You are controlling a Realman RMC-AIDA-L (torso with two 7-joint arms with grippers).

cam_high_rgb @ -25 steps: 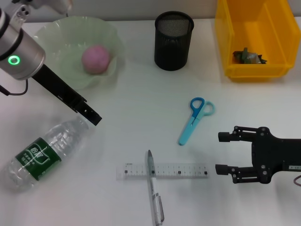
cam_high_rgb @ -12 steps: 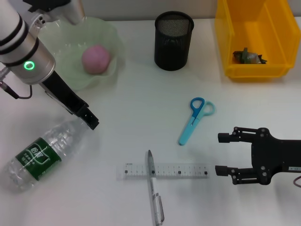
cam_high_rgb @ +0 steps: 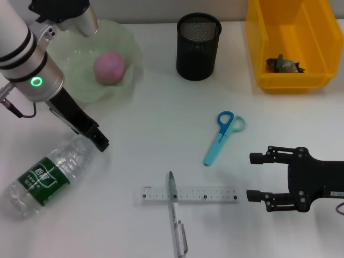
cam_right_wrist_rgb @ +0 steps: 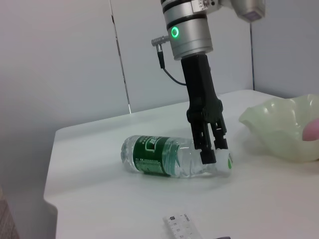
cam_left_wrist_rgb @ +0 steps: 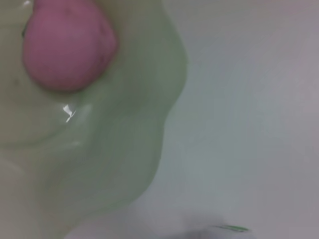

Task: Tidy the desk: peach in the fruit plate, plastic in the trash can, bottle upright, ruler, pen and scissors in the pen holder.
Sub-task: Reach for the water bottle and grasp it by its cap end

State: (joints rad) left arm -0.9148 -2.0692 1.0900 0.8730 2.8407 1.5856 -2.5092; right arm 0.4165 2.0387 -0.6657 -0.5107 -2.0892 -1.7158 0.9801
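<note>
The clear bottle [cam_high_rgb: 45,174] with a green label lies on its side at the front left. My left gripper [cam_high_rgb: 101,142] is at its neck, shut on the bottle just behind the white cap [cam_right_wrist_rgb: 227,160]; the right wrist view shows the same gripper [cam_right_wrist_rgb: 213,152] straddling the neck. The pink peach [cam_high_rgb: 109,67] rests in the green fruit plate [cam_high_rgb: 64,37]. Blue scissors [cam_high_rgb: 223,134], the clear ruler [cam_high_rgb: 185,194] and the pen [cam_high_rgb: 176,220] lie on the desk. The black pen holder [cam_high_rgb: 199,45] stands at the back. My right gripper [cam_high_rgb: 263,174] hovers open at the front right.
The yellow trash can [cam_high_rgb: 317,80] at the back right holds crumpled plastic [cam_high_rgb: 285,64]. The pen lies across the ruler. In the left wrist view the peach [cam_left_wrist_rgb: 67,45] and the fruit plate [cam_left_wrist_rgb: 124,124] fill most of the picture.
My left gripper has come down toward the bottle's neck; the bottle has not moved. The right arm has not moved.
</note>
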